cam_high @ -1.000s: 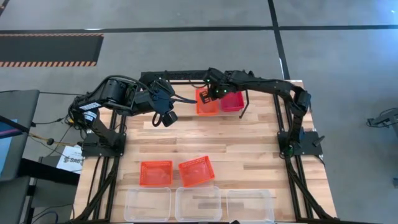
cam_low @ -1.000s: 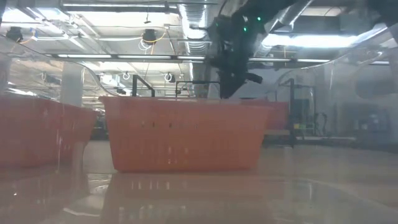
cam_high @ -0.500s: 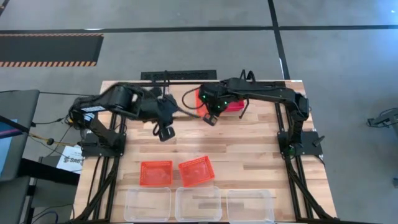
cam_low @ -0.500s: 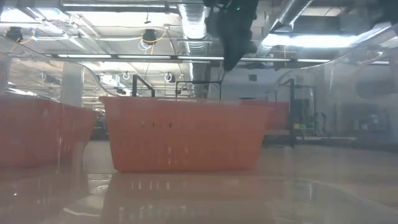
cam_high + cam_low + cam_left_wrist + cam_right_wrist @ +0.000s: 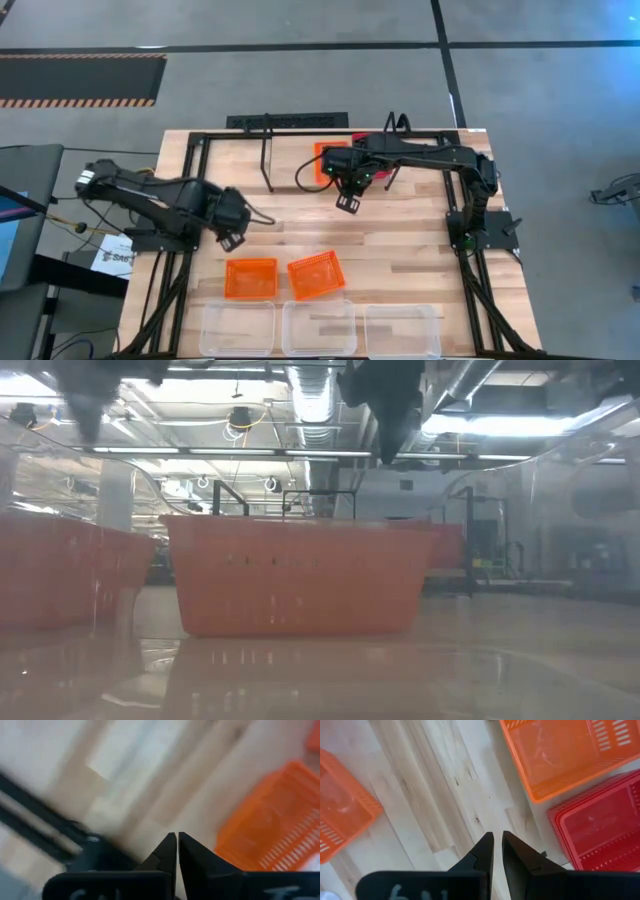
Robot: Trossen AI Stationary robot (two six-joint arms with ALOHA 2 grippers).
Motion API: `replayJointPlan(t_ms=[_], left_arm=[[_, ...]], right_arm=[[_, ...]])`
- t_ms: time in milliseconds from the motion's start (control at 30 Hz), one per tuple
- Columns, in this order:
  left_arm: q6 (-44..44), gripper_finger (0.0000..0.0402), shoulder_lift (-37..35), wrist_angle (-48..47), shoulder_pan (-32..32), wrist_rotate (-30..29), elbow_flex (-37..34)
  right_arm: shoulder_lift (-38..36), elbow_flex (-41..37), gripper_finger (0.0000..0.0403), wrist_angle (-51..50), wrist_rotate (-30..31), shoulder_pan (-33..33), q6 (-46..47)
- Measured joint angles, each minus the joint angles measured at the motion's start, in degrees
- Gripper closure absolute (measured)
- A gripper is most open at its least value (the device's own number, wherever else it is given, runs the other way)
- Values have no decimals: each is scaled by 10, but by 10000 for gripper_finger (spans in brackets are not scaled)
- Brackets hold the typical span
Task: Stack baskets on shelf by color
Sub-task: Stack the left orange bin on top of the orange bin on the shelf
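i'm between picks — one orange basket (image 5: 329, 160) sits on the shelf (image 5: 268, 168) beside the red stack (image 5: 600, 822). right gripper (image 5: 347, 204) hangs just off the shelf, fingers nearly together, holding nothing. left gripper (image 5: 231, 240) is closed and empty above the two orange baskets (image 5: 251, 278) on the table. next i'd open and take one. all baskets look empty; clear bins (image 5: 237, 328) untouched.

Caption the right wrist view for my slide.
Empty right claw above wooden table, beside orange mesh plastic basket and red mesh plastic baskets.
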Motion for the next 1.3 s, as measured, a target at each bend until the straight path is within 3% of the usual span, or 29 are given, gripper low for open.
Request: replayJointPlan(t_ms=[167,333,467,700,900,1067,1233,1300], left_arm=[[10,389,-56,203,-30,102,-138],[58,356,-53,334,-57,158,-210],[124,316,-31,342,-73,163,-227],[231,251,28,344,-81,110,-235],[283,224,94,348,-78,98,-235],[282,258,156,348,-70,103,-235],[281,371,193,351,-59,140,-225],[281,390,196,349,-51,146,-218]], right_arm=[[0,0,348,4,-1,-2,19],[0,0,348,4,-4,-1,40],[0,0,348,4,-5,-1,64],[0,0,348,4,-18,-1,86],[0,0,348,4,-26,6,86],[0,0,355,-29,-22,8,84],[-11,1,394,-109,75,18,94],[-39,-6,397,-104,86,15,105]])
